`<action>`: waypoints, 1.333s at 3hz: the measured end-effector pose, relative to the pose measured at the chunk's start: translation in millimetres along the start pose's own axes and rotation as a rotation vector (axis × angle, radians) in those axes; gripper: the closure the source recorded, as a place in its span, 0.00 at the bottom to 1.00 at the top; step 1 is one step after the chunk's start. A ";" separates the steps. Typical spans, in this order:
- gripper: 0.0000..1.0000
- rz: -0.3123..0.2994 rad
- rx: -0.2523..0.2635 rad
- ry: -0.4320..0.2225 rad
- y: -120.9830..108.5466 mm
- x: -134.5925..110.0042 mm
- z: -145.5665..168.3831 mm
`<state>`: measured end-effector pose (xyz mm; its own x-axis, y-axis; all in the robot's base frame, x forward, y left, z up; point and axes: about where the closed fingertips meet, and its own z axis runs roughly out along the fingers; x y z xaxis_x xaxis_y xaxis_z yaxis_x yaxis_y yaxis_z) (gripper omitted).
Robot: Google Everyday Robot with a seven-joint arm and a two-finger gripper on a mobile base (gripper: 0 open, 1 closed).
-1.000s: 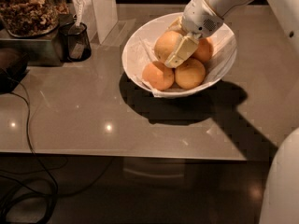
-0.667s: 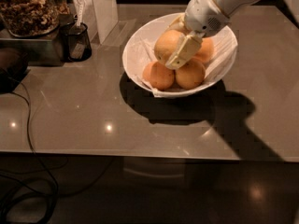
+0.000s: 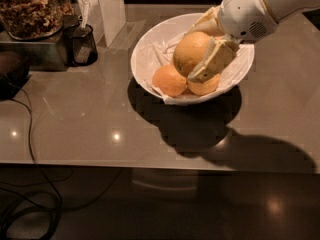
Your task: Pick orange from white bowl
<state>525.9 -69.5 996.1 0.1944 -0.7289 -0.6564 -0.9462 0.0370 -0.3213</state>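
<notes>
The gripper (image 3: 196, 54) is around the orange (image 3: 187, 49), above the smaller oranges (image 3: 169, 80) in the white bowl (image 3: 145, 59) on the table (image 3: 90, 119).

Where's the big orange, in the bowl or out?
Out: the orange is held above the bowl, with the gripper closed around it.

This is looking like a kitchen: a glossy counter (image 3: 100, 119) is carrying a snack jar (image 3: 30, 9), a black cup (image 3: 81, 45) and a white bowl (image 3: 146, 54) above which the gripper (image 3: 201, 53) is clasping the orange (image 3: 187, 51)

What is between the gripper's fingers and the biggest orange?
Nothing, in the camera view: the gripper, over the white bowl, has its fingers closed against the orange.
</notes>
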 end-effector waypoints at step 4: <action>1.00 0.001 0.119 0.080 68.8 -18.0 -58.0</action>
